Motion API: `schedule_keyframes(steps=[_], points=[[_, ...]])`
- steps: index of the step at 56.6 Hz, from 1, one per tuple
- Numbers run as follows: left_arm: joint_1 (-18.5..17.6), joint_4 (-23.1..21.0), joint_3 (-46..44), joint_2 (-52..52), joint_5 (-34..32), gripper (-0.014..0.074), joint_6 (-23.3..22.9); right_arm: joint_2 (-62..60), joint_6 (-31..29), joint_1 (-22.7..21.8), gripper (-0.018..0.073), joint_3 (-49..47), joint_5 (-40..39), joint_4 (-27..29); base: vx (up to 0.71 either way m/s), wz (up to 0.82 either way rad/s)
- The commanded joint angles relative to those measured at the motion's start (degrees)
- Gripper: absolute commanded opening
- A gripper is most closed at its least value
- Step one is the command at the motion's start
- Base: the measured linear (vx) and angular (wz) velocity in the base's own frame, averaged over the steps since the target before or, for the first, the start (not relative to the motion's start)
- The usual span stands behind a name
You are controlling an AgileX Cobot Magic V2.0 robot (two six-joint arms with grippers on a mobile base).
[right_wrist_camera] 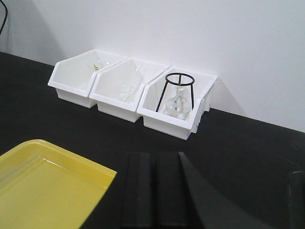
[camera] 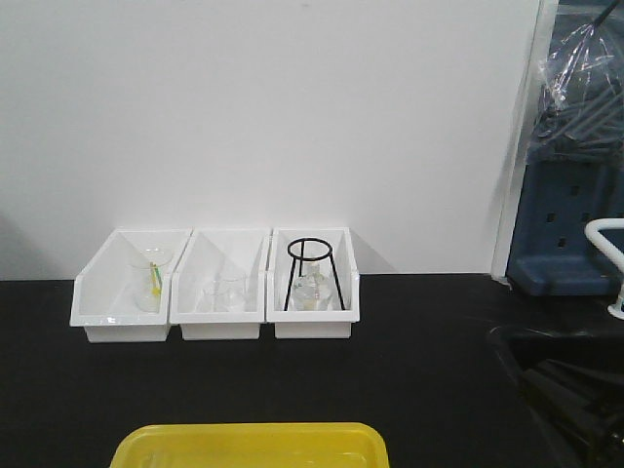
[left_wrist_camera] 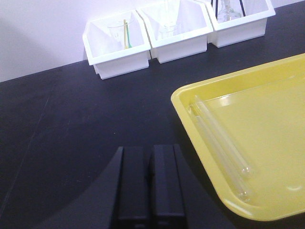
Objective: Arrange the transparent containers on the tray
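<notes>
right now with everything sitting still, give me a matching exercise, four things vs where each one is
Things:
1. test tubes
2. black wire stand
3. beaker with a yellow-green stick
4. yellow tray

Places:
A. left white bin
B. on the black table, in front of the bins
C. lying side by side in the tray
D. right white bin

Pairs: 1-C, 2-D, 3-A, 4-B

Two test tubes (left_wrist_camera: 221,145) side by side in tray (left_wrist_camera: 267,86), three bins (camera: 214,283) behind

Bright even light, glare on the tray (left_wrist_camera: 267,102), images perhaps slightly soft.
</notes>
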Motion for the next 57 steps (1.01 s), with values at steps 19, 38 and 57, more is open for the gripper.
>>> schedule_keyframes(steps=[19,38,57], points=[[0.17,0.07,2.10,-1.39,-4.85,-0.0006,-0.47,-0.51,-0.46,-0.23,-0.0013,-1.75,1.41,-1.74,0.00,0.00],[0.17,0.07,2.10,-1.39,-4.85,-0.0006,-0.47,-0.33,-0.11,-0.23,-0.0013,-1.75,1.54,1.22,0.00,0.00],[0.17,0.07,2.10,-1.39,-4.85,-0.0006,-0.47,1.26,-41.98,-0.23,-0.0013,-1.75,17.88,50.03,0.00,0.00]])
